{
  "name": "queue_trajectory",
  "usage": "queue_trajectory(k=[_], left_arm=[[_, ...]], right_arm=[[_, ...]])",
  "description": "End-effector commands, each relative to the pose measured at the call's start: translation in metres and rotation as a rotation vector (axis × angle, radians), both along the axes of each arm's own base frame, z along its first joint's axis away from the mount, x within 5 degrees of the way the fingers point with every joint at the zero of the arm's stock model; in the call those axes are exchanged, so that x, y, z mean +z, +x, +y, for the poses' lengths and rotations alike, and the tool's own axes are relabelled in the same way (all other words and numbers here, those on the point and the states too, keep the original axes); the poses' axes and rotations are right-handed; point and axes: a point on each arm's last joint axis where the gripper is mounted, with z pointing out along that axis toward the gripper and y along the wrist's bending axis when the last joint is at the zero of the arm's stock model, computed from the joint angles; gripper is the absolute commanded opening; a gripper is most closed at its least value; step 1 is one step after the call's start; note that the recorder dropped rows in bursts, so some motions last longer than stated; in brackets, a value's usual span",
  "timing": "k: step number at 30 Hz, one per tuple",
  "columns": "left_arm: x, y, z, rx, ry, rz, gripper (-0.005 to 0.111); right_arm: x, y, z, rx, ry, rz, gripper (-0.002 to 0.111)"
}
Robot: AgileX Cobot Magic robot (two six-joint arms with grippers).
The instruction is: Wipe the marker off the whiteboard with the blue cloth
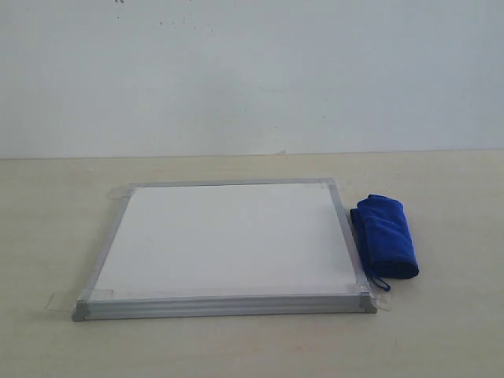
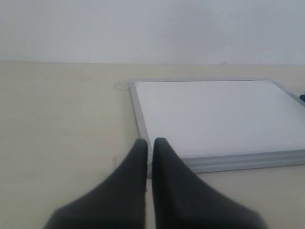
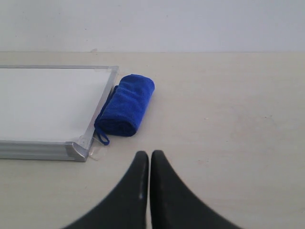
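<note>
Hanging with jaws pressed together and empty, the left gripper (image 2: pixel 149 143) and right gripper (image 3: pixel 149 155) face the whiteboard (image 1: pixel 228 236); the blue cloth (image 1: pixel 386 236) lies lengthwise beside its right edge.

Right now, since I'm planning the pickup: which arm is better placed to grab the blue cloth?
Right. The blue cloth lies right of the whiteboard, just ahead of the shut right gripper. The left gripper, also shut, sits at the board's opposite corner, with the board between it and the cloth.
</note>
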Motion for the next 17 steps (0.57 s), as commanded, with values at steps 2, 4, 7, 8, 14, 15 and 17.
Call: queue_trajectory(k=[2, 4, 7, 8, 14, 15, 17], left_arm=[[-0.0012, -0.0002, 0.0004, 0.012, -0.012, 0.003, 0.004], [-0.0012, -0.0002, 0.0011, 0.023, -0.012, 0.003, 0.004], [-0.0012, -0.0002, 0.0011, 0.023, -0.012, 0.003, 0.004], [-0.0012, -0.0002, 0.0011, 0.023, -0.012, 0.003, 0.004], [-0.0012, -0.0002, 0.0011, 0.023, -0.012, 0.003, 0.004], [-0.0012, -0.0002, 0.0011, 0.023, -0.012, 0.003, 0.004], [-0.0012, -0.0002, 0.0011, 0.023, -0.012, 0.003, 0.004]], right_arm=[[0.0007, -0.0001, 0.0001, 0.003, -0.004, -0.01, 0.001], [0.0007, -0.0001, 0.0001, 0.003, -0.004, -0.01, 0.001], [0.0007, -0.0001, 0.0001, 0.003, -0.004, -0.01, 0.001], [0.0007, -0.0001, 0.0001, 0.003, -0.004, -0.01, 0.001], [0.0007, -0.0001, 0.0001, 0.003, -0.004, -0.01, 0.001], [0.0007, -0.0001, 0.0001, 0.003, -0.004, -0.01, 0.001], [0.0007, -0.0001, 0.0001, 0.003, -0.004, -0.01, 0.001]])
